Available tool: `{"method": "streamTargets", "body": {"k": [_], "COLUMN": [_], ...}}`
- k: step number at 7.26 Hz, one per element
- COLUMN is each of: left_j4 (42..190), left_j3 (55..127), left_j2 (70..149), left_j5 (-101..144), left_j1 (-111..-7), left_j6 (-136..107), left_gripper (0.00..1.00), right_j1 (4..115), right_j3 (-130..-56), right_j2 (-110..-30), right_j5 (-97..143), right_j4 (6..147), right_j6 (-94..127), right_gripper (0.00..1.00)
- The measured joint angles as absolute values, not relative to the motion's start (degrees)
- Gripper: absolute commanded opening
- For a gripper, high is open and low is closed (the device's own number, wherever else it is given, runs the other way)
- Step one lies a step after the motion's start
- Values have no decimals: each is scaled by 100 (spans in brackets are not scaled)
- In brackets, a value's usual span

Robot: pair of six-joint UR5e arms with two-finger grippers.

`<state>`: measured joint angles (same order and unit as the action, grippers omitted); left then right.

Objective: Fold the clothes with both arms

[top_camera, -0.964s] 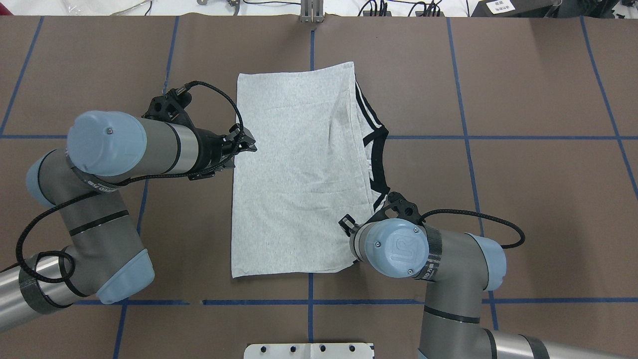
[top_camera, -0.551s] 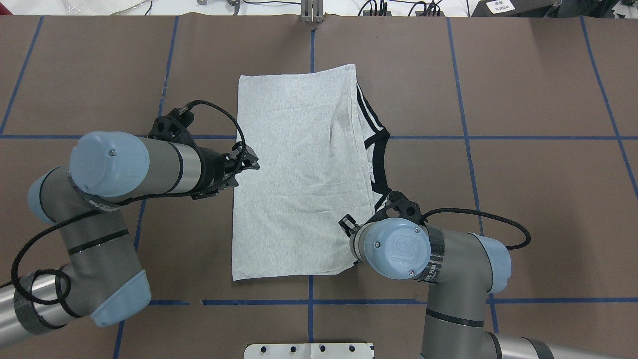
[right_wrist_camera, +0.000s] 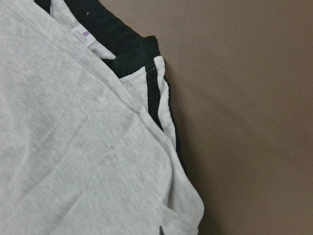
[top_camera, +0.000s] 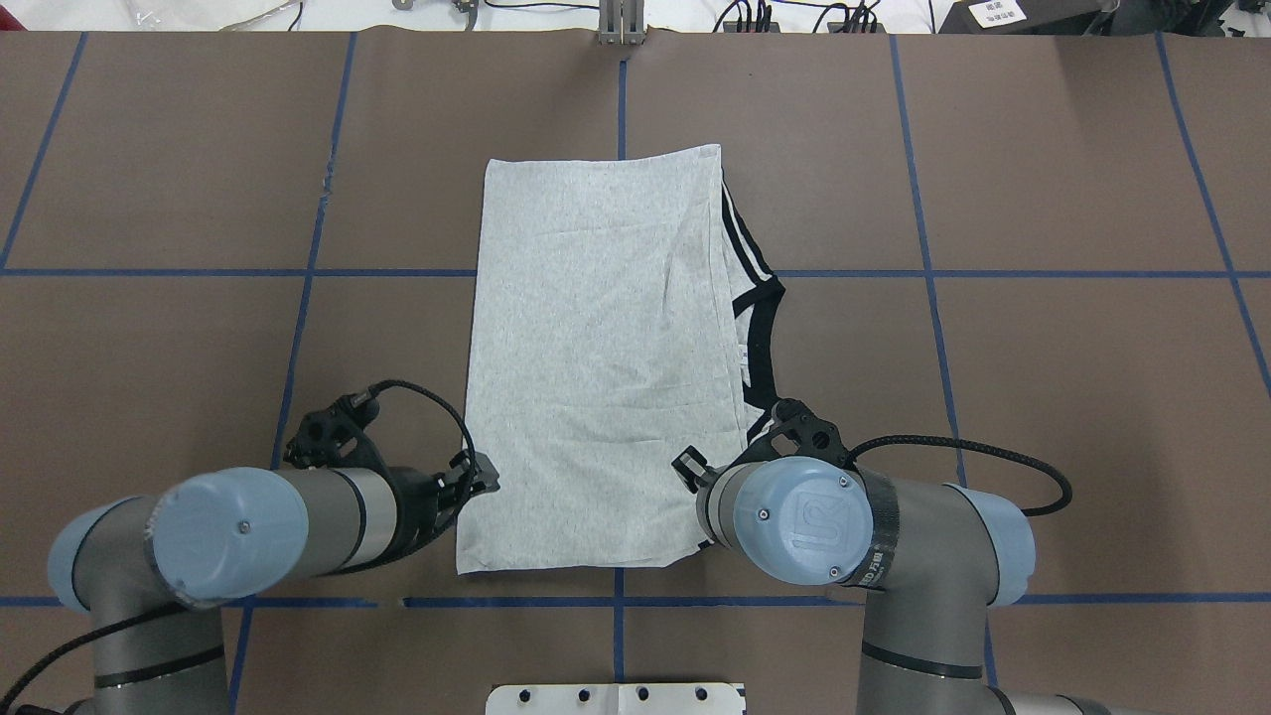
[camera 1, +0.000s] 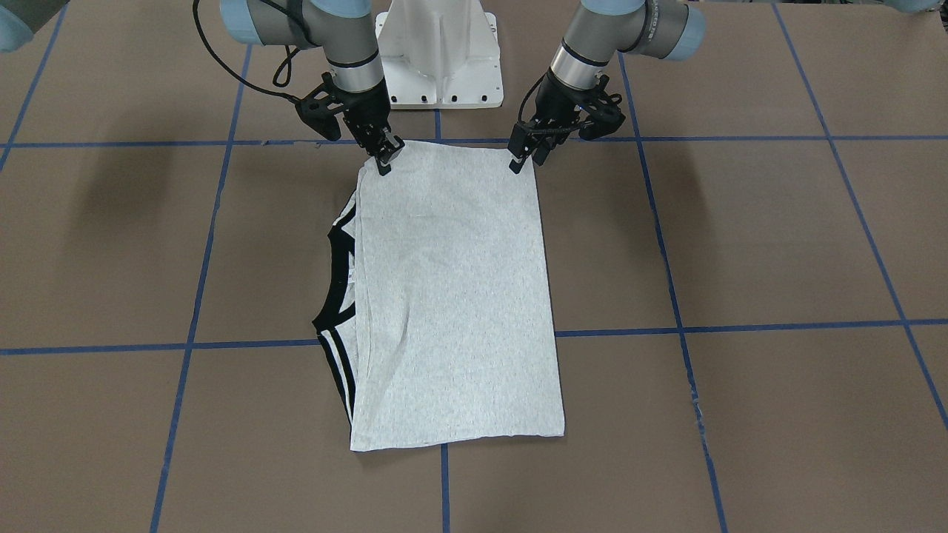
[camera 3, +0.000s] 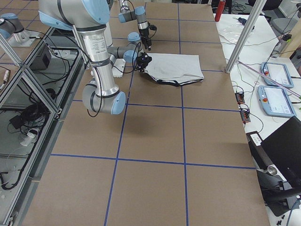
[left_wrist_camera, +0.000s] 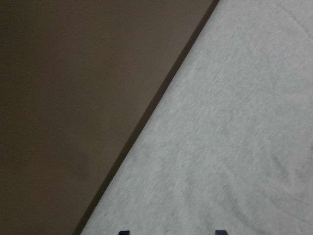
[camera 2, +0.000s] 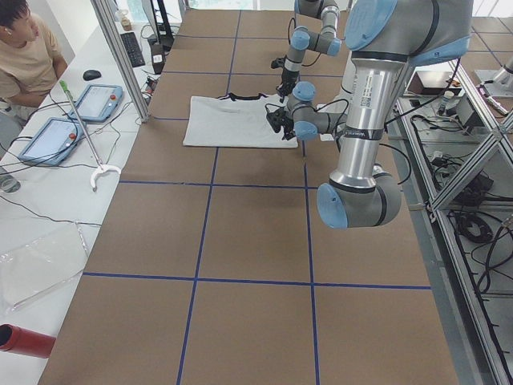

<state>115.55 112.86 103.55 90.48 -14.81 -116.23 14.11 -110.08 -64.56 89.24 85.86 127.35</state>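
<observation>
The grey T-shirt (top_camera: 596, 348) lies flat on the brown table, folded lengthwise into a long rectangle, plain side up. Its black-and-white trim (top_camera: 760, 318) sticks out along its right edge. The cartoon print is hidden. My left gripper (top_camera: 484, 485) hangs open over the shirt's near left corner; it is also in the front view (camera 1: 524, 161), and its wrist view shows grey cloth (left_wrist_camera: 220, 122) between spread fingertips. My right gripper (camera 1: 386, 157) is at the near right corner and looks shut on the cloth (right_wrist_camera: 73, 147). In the overhead view the right wrist (top_camera: 799, 516) hides it.
The white pedestal base (camera 1: 437, 59) stands just behind the shirt's near edge. Blue tape lines (top_camera: 933, 273) cross the brown table cover. An operator (camera 2: 24, 48) sits beyond the table's far side with tablets (camera 2: 96, 100) on a white bench.
My left gripper has moved from the middle of the shirt's left edge down to its near left corner. The right wrist shifted slightly toward the robot, and the shirt shifted and straightened a little.
</observation>
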Motion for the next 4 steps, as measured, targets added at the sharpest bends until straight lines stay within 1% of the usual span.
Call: {"method": "streamTargets", "body": {"k": [2,3,4], "left_j4": [11150,11089,11067], "left_j3": [11271,11247,11230], "left_j2": [10358,10358,10363], "left_j5": [8990,8985,8983], "left_j1": [-1169,-1124,-1096], "left_j6": [-11819,-11844,-11852], "left_gripper": [69,65,51], "right_j1": [1404,1401,1401], "right_j3": [-11015,-11018,-11020], "right_j2": [-6455,-6454,-6456], "right_j5": [8925,8923,8923], "right_j4": [8587,8587,8587], "right_j6": [12735,12735,12735], "right_gripper": [0,0,0]}}
